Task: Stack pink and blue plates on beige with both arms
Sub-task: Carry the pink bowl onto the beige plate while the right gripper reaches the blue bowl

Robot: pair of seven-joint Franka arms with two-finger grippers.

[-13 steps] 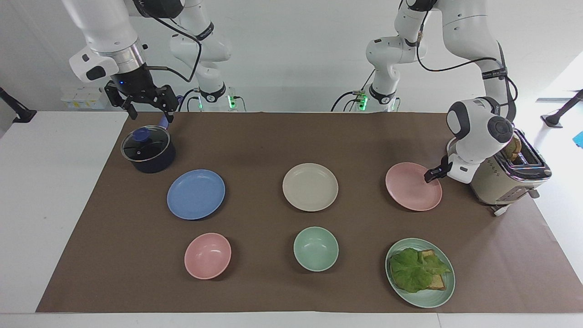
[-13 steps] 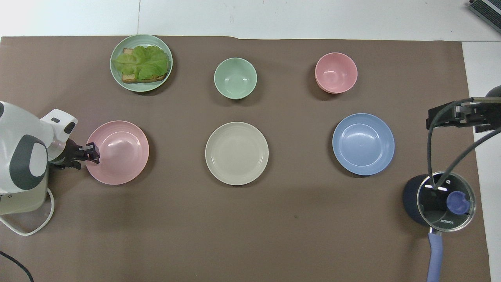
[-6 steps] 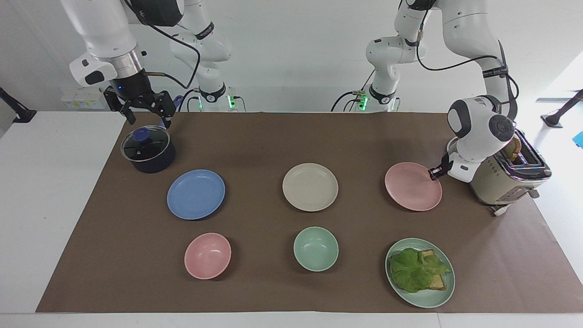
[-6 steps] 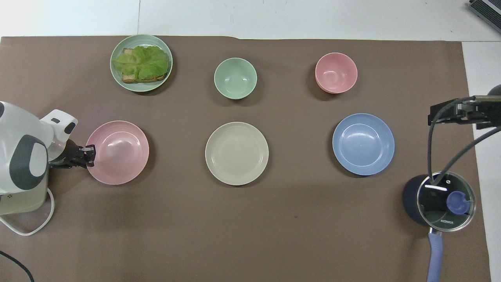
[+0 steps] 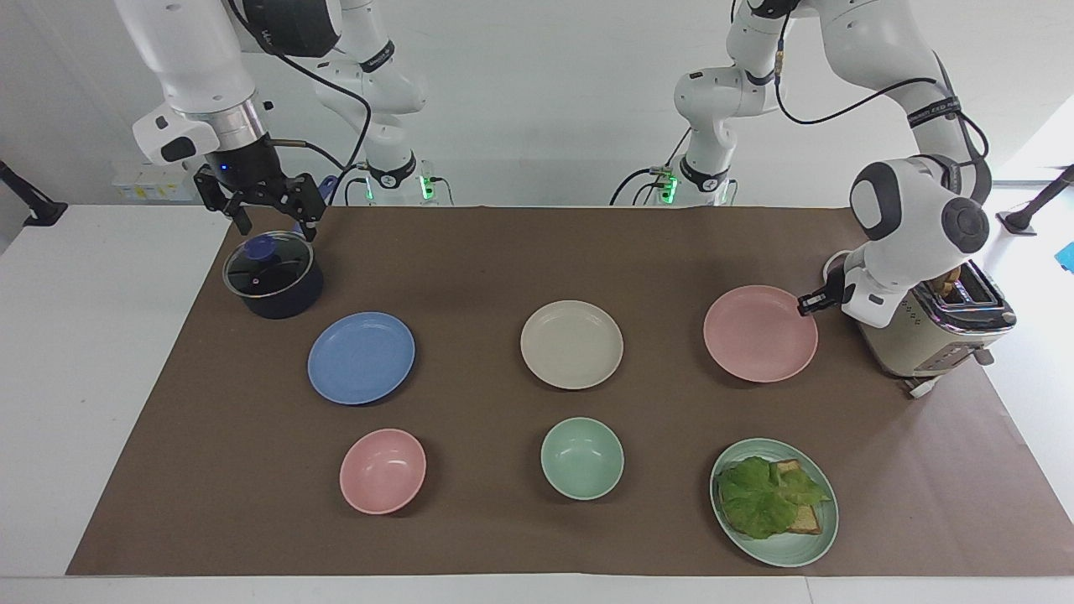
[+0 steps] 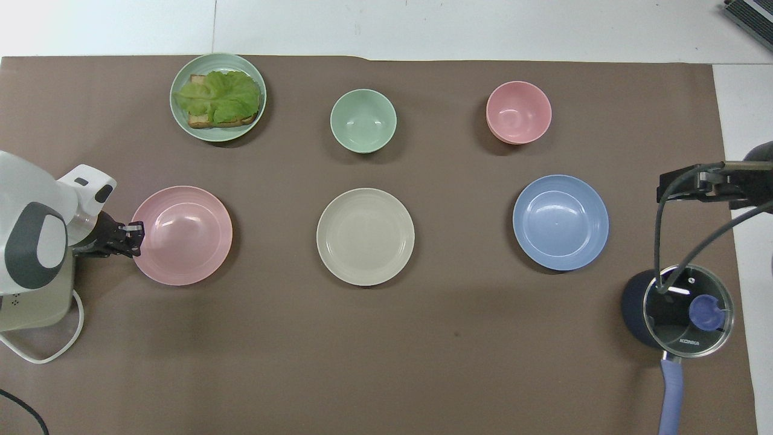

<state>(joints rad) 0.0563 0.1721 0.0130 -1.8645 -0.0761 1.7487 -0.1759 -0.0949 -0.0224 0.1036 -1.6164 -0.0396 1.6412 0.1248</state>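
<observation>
The pink plate (image 5: 759,334) (image 6: 184,235) is at the left arm's end of the table, beside the toaster. My left gripper (image 5: 804,304) (image 6: 134,232) is shut on its rim at the toaster side, and the plate hangs slightly above the mat. In the middle lies the beige plate (image 5: 571,344) (image 6: 365,236), bare. The blue plate (image 5: 361,357) (image 6: 560,222) lies flat toward the right arm's end. My right gripper (image 5: 277,225) (image 6: 679,184) hangs open over the lidded pot and holds nothing.
A dark pot with a glass lid (image 5: 273,275) stands nearer the robots than the blue plate. A beige toaster (image 5: 935,331) stands next to the left gripper. Farther from the robots are a pink bowl (image 5: 383,470), a green bowl (image 5: 581,458) and a green plate with lettuce and toast (image 5: 774,502).
The left gripper closed on the pink plate's rim and raised the plate a little off the mat. The right gripper shifted slightly above the pot.
</observation>
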